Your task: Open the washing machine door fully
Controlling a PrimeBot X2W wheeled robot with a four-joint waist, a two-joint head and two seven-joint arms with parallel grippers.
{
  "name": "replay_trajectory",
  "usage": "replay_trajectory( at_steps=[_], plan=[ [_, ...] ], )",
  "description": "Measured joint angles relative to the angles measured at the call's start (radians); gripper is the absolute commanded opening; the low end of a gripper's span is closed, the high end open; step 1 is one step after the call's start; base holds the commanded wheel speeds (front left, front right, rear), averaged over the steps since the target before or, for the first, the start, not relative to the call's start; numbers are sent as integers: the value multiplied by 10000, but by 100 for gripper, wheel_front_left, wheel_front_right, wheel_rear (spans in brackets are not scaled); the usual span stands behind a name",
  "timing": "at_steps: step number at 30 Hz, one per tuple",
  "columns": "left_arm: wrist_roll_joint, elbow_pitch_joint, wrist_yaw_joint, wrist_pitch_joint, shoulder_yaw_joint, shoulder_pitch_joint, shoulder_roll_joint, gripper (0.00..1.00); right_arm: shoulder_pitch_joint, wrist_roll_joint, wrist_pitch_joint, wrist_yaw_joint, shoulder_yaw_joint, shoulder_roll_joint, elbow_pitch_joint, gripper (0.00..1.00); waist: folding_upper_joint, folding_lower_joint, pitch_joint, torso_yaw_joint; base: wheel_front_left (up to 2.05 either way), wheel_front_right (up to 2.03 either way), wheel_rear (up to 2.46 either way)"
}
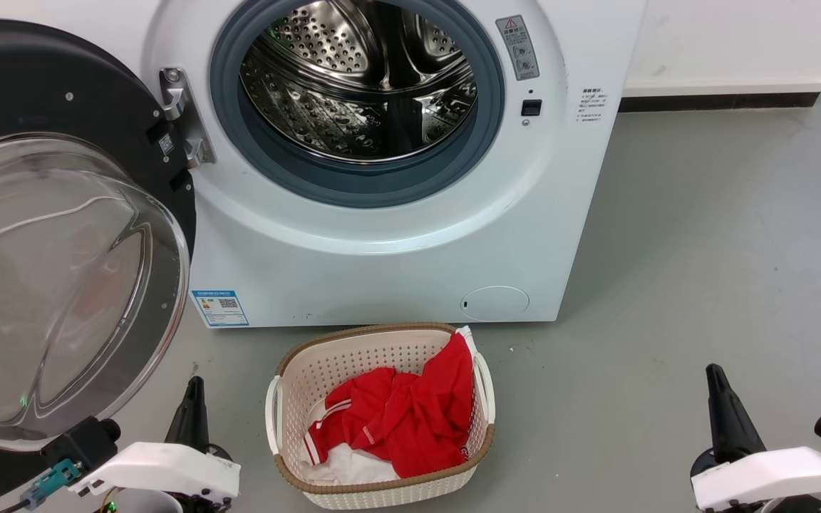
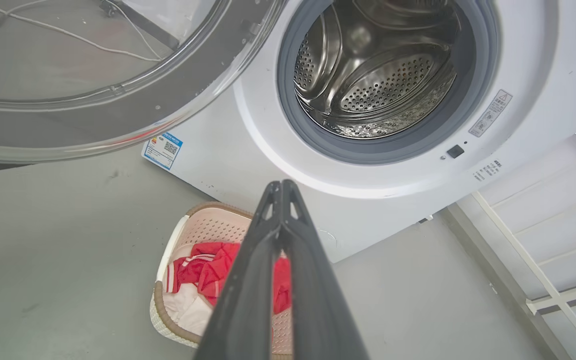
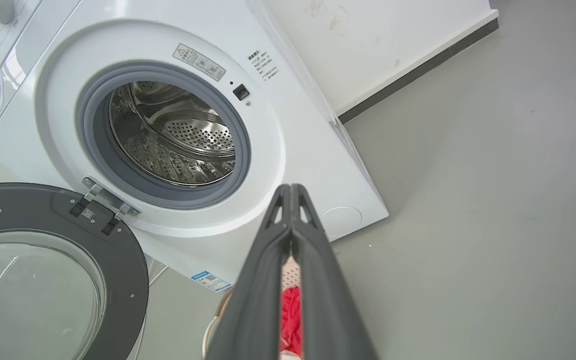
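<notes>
Left gripper [image 2: 281,186] and right gripper [image 3: 291,189]: jaws clenched, holding nothing, both apart from the door. Beyond them, the washing machine door [image 1: 40,78] hangs swung wide to the left of the washing machine [image 1: 382,263], porthole [image 1: 357,107] uncovered. The task looks finished, or nearly so.

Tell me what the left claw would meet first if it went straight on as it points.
Most likely the washing machine, on its white front just below the drum opening; depth is hard to judge.
</notes>
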Motion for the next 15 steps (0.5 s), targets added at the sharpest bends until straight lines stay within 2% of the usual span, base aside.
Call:
replay_trajectory(
  at_steps=[15],
  plan=[
    [-1914, -33, -314, 533, 359, -98, -236, 0, -266, 2284, 510, 0, -117, -10, 165, 0, 0, 0, 26, -2, 0, 0, 0]
  ],
)
